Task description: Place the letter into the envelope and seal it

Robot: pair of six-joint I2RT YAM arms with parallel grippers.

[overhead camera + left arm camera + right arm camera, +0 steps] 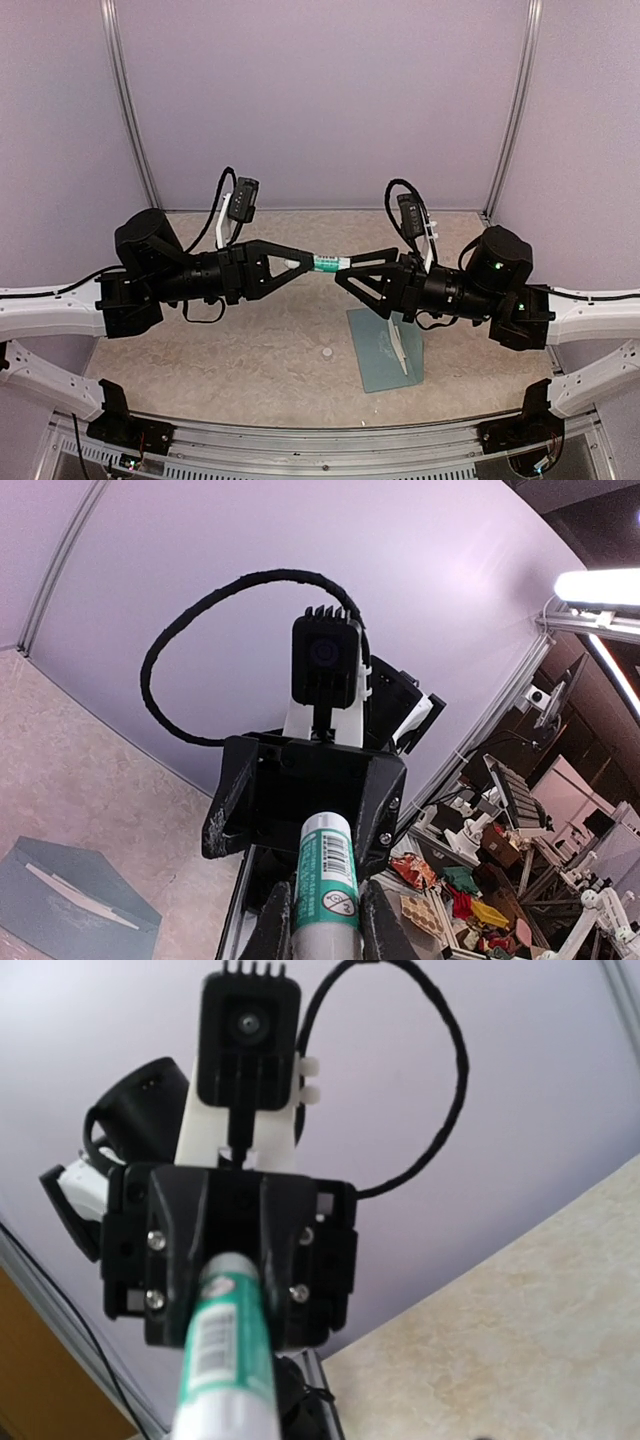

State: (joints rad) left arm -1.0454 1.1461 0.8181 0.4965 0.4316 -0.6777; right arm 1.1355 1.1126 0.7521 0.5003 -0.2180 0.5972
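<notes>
On the bench [250,330] the teal envelope [372,365] lies flat at the near right, below the right fingers [375,258], which stand apart around one end of the glue stick [327,263] clamped level by the left fingers [280,252], a small white cap [326,352] lying just left of the envelope.

Raised and reaching inward, left arm [60,308] and right arm [590,312] have wrists roughly level, grippers pointing nose to nose in mid-air at centre. Clamped tight: left gripper [303,266] on glue stick [327,263], fingers [275,925] either side of the tube. Opposite, right gripper [343,270] jaws spread, tips at the stick's far end.
</notes>
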